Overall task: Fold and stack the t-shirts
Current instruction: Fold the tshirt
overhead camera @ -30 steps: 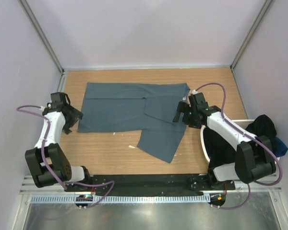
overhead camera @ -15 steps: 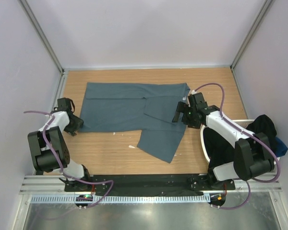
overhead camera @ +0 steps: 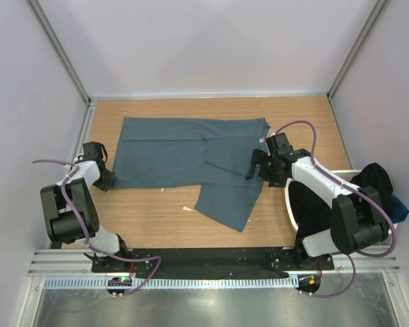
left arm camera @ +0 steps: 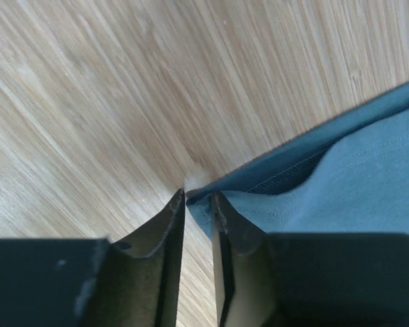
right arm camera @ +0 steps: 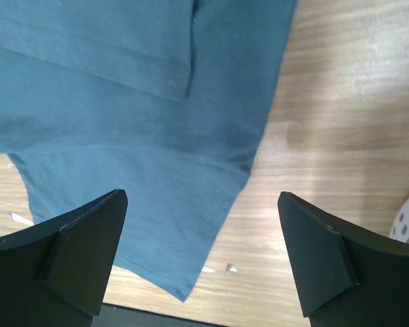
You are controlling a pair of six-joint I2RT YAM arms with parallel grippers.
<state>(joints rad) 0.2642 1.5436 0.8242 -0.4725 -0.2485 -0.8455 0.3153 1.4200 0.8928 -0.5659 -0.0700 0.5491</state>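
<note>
A slate blue-grey t-shirt (overhead camera: 184,153) lies spread on the wooden table, one flap reaching toward the near edge. My left gripper (overhead camera: 108,178) is low at the shirt's near-left corner. In the left wrist view that corner of the t-shirt (left arm camera: 354,170) sits pinched between the narrow jaws of the left gripper (left arm camera: 198,197). My right gripper (overhead camera: 253,165) hovers wide open over the shirt's right edge. In the right wrist view the t-shirt (right arm camera: 123,102) lies flat below the right gripper (right arm camera: 201,197), touching neither finger.
A white laundry basket (overhead camera: 291,211) stands at the right by the right arm, with a black shirt (overhead camera: 375,178) and a blue one (overhead camera: 400,208) in it. Small white scraps (overhead camera: 187,208) lie on the wood near the shirt. Walls enclose the table's sides.
The left gripper has dropped to the table at the shirt's near-left corner and its jaws have narrowed onto the cloth. The right gripper has barely moved and stays open.
</note>
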